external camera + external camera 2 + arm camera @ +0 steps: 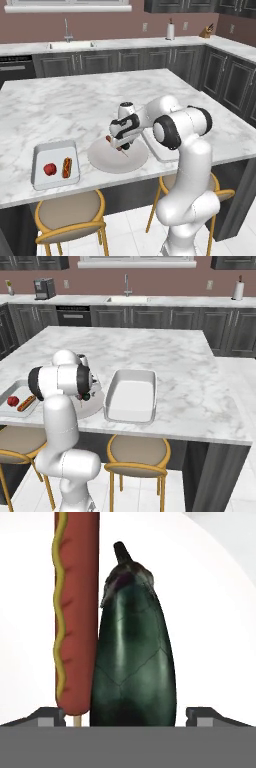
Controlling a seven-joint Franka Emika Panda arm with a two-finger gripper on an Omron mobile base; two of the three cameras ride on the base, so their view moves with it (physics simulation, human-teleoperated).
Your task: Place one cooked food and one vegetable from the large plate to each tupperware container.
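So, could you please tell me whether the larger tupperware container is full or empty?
Empty: the larger tupperware container shows a bare white floor in the right base view.

Plate [102,161] sits on counter [75,107] near its front edge, between two trays. Left tray [54,149] holds tomato [49,169] and hot dog [67,167] side by side. On plate: corn dog [76,612] touching eggplant [134,657].

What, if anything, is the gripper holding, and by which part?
Nothing yet. The gripper is open, with its fingertips standing either side of the eggplant and corn dog on the plate.
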